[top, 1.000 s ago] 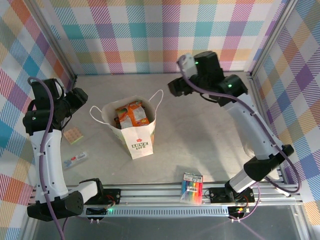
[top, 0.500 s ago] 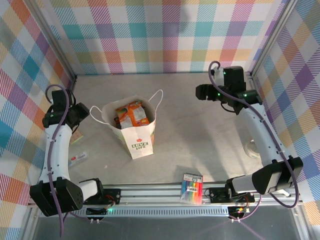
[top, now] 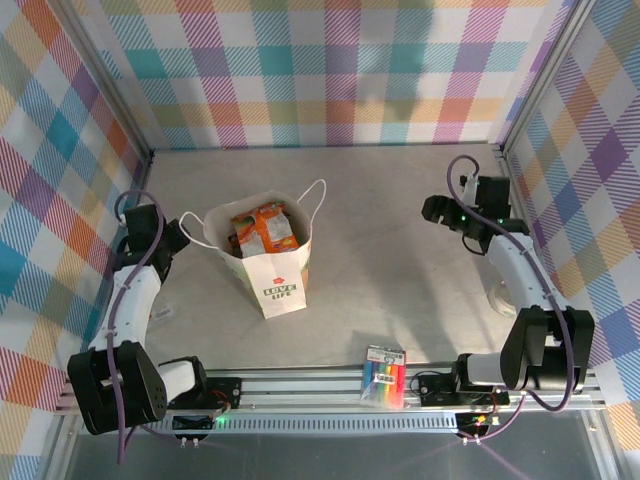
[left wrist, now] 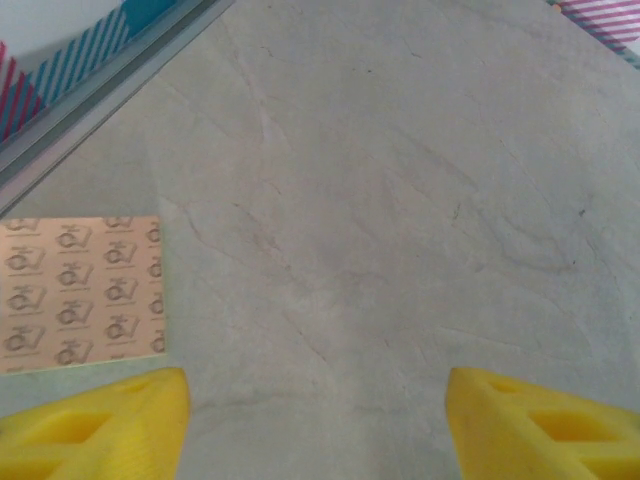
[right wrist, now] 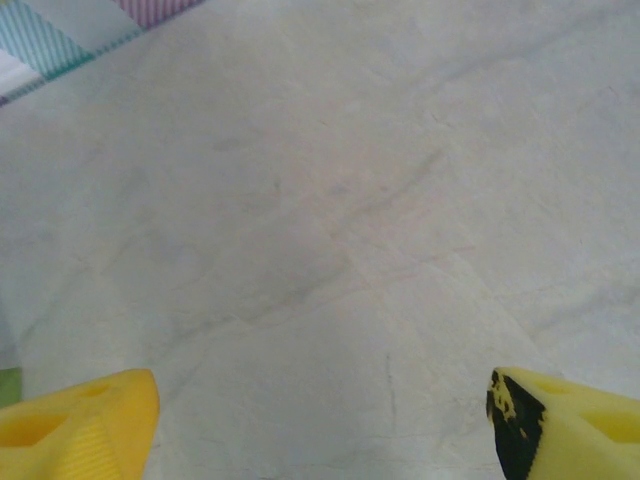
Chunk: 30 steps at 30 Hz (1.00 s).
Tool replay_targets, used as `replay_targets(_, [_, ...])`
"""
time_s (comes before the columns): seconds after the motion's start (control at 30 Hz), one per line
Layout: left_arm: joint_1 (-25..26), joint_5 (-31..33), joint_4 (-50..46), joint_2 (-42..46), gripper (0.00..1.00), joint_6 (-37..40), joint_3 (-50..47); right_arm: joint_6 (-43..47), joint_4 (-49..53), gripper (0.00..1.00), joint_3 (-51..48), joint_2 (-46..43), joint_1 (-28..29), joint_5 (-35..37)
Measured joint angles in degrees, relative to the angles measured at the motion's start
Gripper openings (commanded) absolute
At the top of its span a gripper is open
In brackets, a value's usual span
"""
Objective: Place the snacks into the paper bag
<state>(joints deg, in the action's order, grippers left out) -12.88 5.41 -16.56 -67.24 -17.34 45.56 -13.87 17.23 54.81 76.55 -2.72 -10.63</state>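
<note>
- Left gripper (left wrist: 318, 410): hangs low over the bare table (left wrist: 400, 180) by the left wall, close beside the bag. Stands spread wide with nothing between the yellow fingers (left wrist: 100, 425) — by the look of it, still coming down and opening.
- Patterned pad (left wrist: 75, 290): lies flat just ahead of the left finger, close to the wall rail. Plays no part in the job, so probably best left alone.
- Paper bag (top: 280, 300): stands upright left of centre, mouth gaping upward, red-logo face turned toward the arm bases. Has its handles splayed out to either side, which keeps the opening free for things dropped in from above.
- Snacks (top: 262, 230): sit inside the bag, orange and reddish foil tops crowding the mouth and leaning on one another. Cannot tell how many lie underneath, so cannot say for sure whether all are in. Judging by the full mouth, though, looks close to done.
- Marker pack (top: 385, 375): rests at the near edge beside the rail, right of the bag and well apart from it. Seems left out on purpose, being no snack.
- Right gripper (right wrist: 320, 410): hovers over bare table near the right wall, far from the bag. Stands wide open and empty — tucked to its own side, leaving the bag clear.
</note>
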Motion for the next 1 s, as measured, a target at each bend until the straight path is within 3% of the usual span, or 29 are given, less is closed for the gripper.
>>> replay_targets(0.07, [0.35,-0.11,3.69,-1.16,0.80,0.57,-1.57,-0.09,-3.48,0.90,-3.30,0.00,-0.96,-0.42])
replay_targets(0.1, [0.74,-0.02,6.16,-1.73,0.95,0.79,-2.49,-0.07,-5.66,0.91,-5.11,0.00,-1.53,-0.42])
replay_targets(0.13, [1.16,0.31,8.35,-2.27,0.99,1.51,-3.43,-0.04,-7.56,0.92,-6.80,0.02,-2.01,-0.37])
replay_targets(0.4, [8.61,1.95,18.14,-6.69,0.99,8.11,-4.63,1.29,-22.16,0.96,-15.21,2.34,-2.64,1.44])
replay_targets(0.8, [11.52,-1.81,36.09,-8.46,1.00,12.61,-13.88,5.84,-44.96,0.97,-28.96,2.47,-2.64,4.55])
replay_targets(1.0, [12.11,-2.91,42.75,-13.35,1.00,15.13,-15.43,6.95,-51.60,0.96,-30.14,3.08,-2.64,4.57])
